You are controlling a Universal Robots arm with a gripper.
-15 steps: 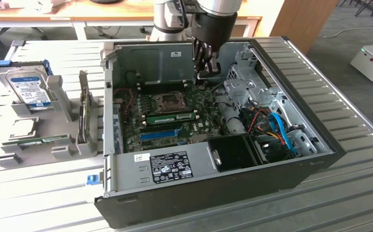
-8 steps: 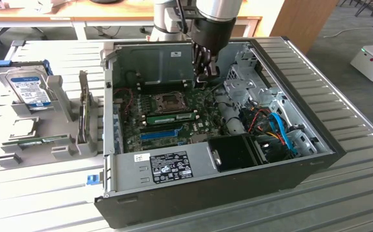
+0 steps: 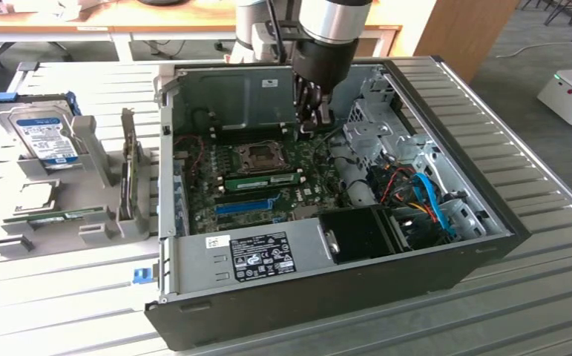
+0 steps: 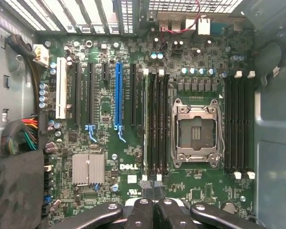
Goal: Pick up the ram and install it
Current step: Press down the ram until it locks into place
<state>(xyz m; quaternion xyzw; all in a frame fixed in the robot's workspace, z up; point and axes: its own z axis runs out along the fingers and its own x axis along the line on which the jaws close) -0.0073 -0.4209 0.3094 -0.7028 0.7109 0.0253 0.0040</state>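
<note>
- The arm's (image 3: 337, 18) last visible segment is a smooth, silver-grey cylinder with a soft metallic sheen, seen in the exterior view.
- Under that cylinder sits a matte black wrist housing (image 3: 318, 61), rounded and tapering slightly toward its lower end.
- A pale grey joint (image 3: 254, 30) of the same arm shows behind it, and a thin black cable (image 3: 282, 33) runs down beside the joint.
- The pincer (image 3: 311, 119) is black, built of slim, flat metal bars.
- In the wrist view the pincer (image 4: 151, 186) shows four glossy black linkage bars with rounded ends.
- Each bar carries a round silver pivot pin (image 4: 109, 207) with a darker centre.
</note>
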